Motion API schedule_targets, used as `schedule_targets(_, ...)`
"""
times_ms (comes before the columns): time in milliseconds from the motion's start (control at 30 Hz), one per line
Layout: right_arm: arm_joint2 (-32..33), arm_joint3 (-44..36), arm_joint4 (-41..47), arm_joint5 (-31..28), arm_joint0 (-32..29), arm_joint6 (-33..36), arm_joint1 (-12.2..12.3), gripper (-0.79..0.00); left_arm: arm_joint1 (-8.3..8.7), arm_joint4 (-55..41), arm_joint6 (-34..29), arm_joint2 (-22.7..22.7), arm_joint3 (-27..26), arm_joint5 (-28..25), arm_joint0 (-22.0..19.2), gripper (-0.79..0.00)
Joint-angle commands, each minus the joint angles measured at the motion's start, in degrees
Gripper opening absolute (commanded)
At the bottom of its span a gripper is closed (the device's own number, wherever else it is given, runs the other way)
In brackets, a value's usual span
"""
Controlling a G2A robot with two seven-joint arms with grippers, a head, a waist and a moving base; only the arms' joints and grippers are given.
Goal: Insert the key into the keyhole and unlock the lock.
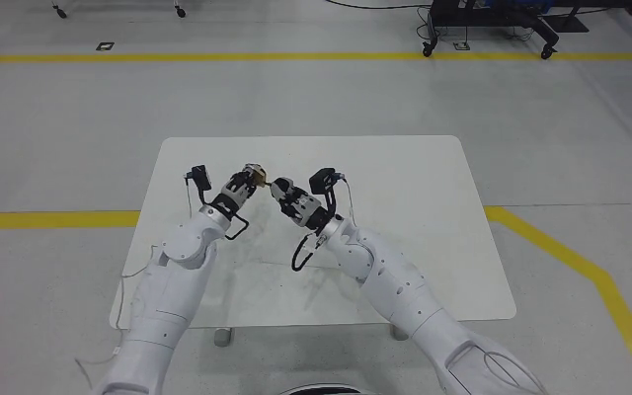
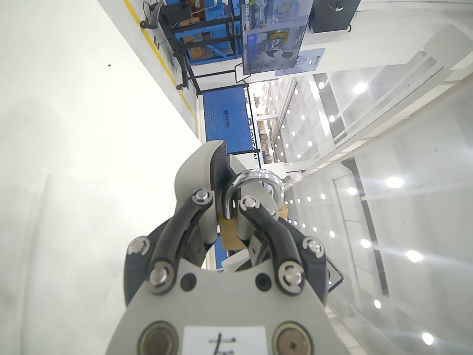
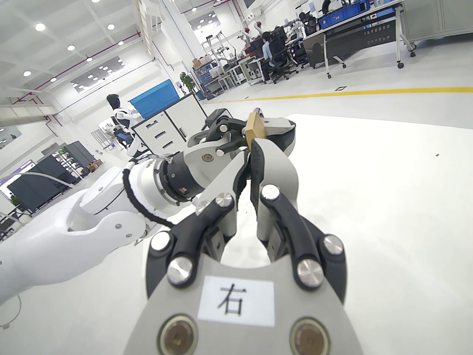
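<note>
Holding the brass padlock with a silver loop [image 2: 231, 232] up off the white counter [image 1: 415, 197], my left end effector [image 1: 247, 184] grips its loop tight, I think so the keyhole end faces my right end effector [image 3: 255, 149]. That one is pinched shut just beside the lock. Its own pads [image 3: 254, 186] hide any key and the keyhole from me.

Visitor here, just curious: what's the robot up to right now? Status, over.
Left fingers shut on brass padlock, held above the table. Right fingers shut, tips close against the padlock's body. Nothing seen blocking.
</note>
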Motion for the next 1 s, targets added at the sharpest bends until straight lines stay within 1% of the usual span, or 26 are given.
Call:
schedule_targets(0, 0.05, -0.08, -0.17, -0.07, -0.08, -0.49, -0.01, -0.785, -0.02, -1.79, -1.27, -0.18, 0.38, 1.00, -0.25, -0.785)
schedule_targets(167, -0.06, -0.29, -1.46, -0.14, -0.36, -2.40, -0.05, -0.785, -0.15, -6.75, -4.65, -0.47, 1.75, 4.80, -1.07, -0.785)
schedule_targets(300, -0.22, -0.31, -2.71, -0.09, -0.50, -4.03, -0.11, -0.785, -0.21, -9.54, -6.88, -0.65, 2.94, 6.34, -1.65, -0.785)
schedule_targets(533, -0.30, -0.23, -4.22, -0.11, -0.68, -6.77, -0.21, -0.785, -0.25, -12.03, -7.88, -1.19, 4.62, 6.67, -2.32, -0.785)
schedule_targets(733, 0.80, -0.49, -1.85, -0.50, -1.30, -9.70, -0.33, -0.785, -0.42, -15.81, -9.37, -1.65, 6.26, 6.72, -2.86, -0.785)
schedule_targets(967, 1.00, -0.09, 2.12, 1.31, -1.27, -9.28, -0.95, -0.785, -1.47, -25.28, -11.97, -1.12, 7.78, 4.14, -3.12, -0.785)
